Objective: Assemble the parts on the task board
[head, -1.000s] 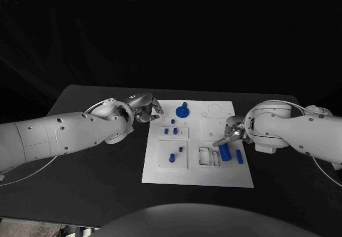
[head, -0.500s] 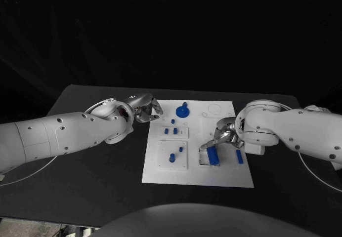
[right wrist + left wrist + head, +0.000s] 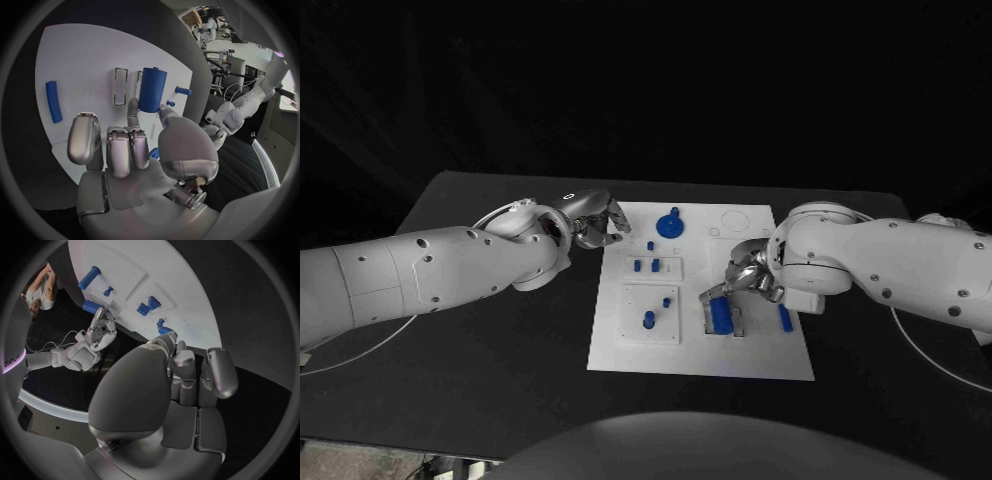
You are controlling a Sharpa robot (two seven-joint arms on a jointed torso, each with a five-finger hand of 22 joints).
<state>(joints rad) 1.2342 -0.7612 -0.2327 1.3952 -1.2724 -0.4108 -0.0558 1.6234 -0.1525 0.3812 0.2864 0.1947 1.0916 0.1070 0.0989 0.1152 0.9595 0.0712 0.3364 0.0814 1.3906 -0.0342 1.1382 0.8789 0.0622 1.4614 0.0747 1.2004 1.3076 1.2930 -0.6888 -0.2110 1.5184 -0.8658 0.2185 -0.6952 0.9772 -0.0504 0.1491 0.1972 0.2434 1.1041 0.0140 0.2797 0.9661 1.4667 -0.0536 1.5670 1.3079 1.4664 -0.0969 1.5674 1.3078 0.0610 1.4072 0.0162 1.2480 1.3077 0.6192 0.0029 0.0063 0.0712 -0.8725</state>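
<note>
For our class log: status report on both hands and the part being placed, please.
Right hand pinches blue block over slots on task board. Left hand curled, holding nothing, at board's edge. Nothing in the way.

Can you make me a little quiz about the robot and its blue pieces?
1. True or false: the right hand holds a blue block.
2. Which hand is beside the task board's edge, off the board? A) left hand B) right hand
3. Fill in: the thin blue bar lies on the board, on the ______ arm's side of the blue block.

Key:
1. True, pinched between its fingers over the slots.
2. A
3. right
</note>
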